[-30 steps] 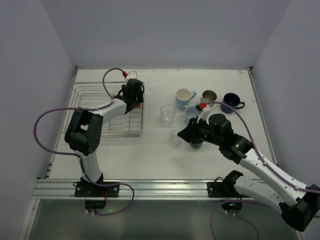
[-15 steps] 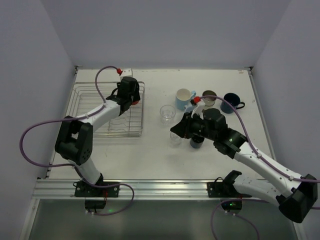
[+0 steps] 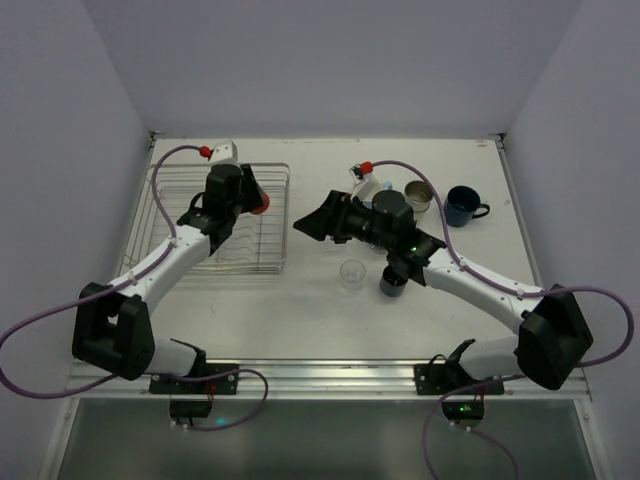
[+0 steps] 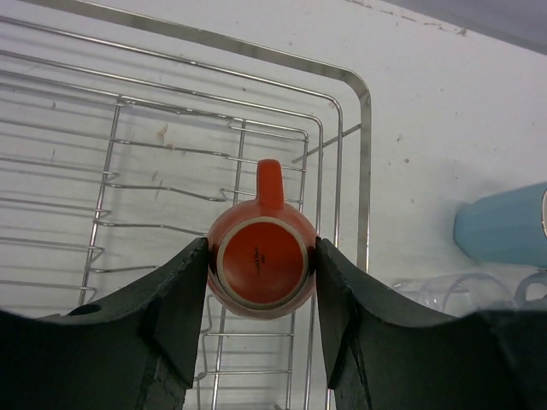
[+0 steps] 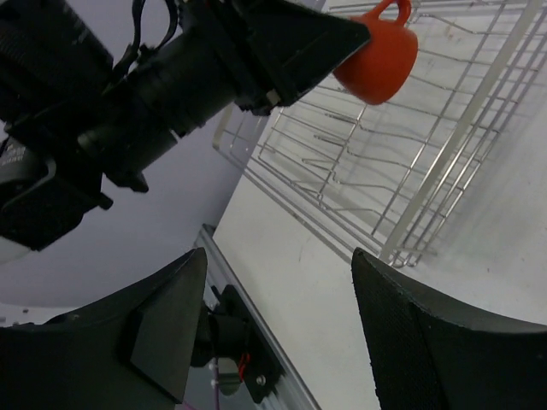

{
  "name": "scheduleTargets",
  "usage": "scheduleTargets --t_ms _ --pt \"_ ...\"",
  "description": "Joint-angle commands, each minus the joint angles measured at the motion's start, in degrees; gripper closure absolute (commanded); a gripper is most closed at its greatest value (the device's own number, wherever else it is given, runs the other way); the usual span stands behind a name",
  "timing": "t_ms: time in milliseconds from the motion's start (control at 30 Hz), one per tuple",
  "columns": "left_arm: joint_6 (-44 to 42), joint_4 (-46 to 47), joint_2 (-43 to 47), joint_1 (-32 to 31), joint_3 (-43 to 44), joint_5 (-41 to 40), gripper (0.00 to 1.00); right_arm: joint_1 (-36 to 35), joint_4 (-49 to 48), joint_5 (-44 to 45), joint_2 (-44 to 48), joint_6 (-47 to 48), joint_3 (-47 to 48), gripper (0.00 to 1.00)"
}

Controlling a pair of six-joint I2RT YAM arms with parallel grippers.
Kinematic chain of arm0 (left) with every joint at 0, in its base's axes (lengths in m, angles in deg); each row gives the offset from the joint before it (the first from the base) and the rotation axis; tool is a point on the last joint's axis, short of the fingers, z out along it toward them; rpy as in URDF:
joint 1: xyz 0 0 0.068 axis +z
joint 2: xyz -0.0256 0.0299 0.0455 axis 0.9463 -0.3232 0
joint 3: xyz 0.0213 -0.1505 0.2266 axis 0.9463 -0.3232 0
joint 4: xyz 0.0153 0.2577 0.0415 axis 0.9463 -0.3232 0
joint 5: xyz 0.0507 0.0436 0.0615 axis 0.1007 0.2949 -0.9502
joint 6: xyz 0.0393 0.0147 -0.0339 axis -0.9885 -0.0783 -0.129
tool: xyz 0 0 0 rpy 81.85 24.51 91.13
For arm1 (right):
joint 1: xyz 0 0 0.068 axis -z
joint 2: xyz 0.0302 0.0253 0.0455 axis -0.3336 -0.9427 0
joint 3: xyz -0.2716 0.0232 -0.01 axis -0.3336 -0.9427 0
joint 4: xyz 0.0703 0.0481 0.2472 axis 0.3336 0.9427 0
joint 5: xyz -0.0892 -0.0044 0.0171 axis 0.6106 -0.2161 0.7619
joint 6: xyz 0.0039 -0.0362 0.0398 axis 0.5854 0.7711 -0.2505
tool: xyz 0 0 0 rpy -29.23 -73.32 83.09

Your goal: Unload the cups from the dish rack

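An orange mug (image 4: 261, 265) hangs bottom-up above the dish rack (image 4: 366, 171), and my left gripper (image 4: 261, 282) is shut on its sides, handle pointing away. From above, that mug (image 3: 261, 204) shows over the rack's (image 3: 240, 256) right end, in the left gripper (image 3: 250, 197). My right gripper (image 3: 309, 226) is open and holds nothing. It hovers just right of the rack and faces it. Its wrist view shows the orange mug (image 5: 378, 51) and the rack wires (image 5: 410, 162) beyond the right gripper (image 5: 278, 282).
On the table right of the rack stand a clear glass (image 3: 351, 272), a dark mug (image 3: 392, 285), a metallic tumbler (image 3: 418, 195) and a navy mug (image 3: 462, 205). A light blue cup (image 4: 500, 231) and another clear glass (image 4: 444, 286) show in the left wrist view.
The right gripper has opened, left the dark mug standing on the table, and swung left towards the rack. The left arm has lifted, carrying the orange mug slightly left above the rack.
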Motion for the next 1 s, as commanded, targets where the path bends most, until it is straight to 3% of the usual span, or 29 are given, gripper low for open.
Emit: scheduleTargets --t_ms 0,167,267,400,967 --pt "3.94 3.85 4.67 1.86 -2.65 5.36 1.0 -0.37 -10.24 0.09 -4.87 -5.53 3.67 0.28" --pt "9.12 6.74 12.23 3.96 -6.33 12.83 1.0 -0.46 -17.27 -1.4 -10.16 -9.65 4.55 0.26" --pt "13.51 9.64 17.15 5.37 -9.59 21.7 1.0 -0.72 -20.96 -1.67 -12.09 -10.45 4.47 0.26" --pt "17.12 11.5 22.16 5.46 -12.23 25.32 1.0 -0.98 -25.19 -2.73 -13.77 -11.59 4.11 0.28" --pt "29.86 19.76 30.69 5.46 -18.12 38.6 1.0 -2.39 -36.77 -8.7 -16.23 -13.26 6.23 0.52"
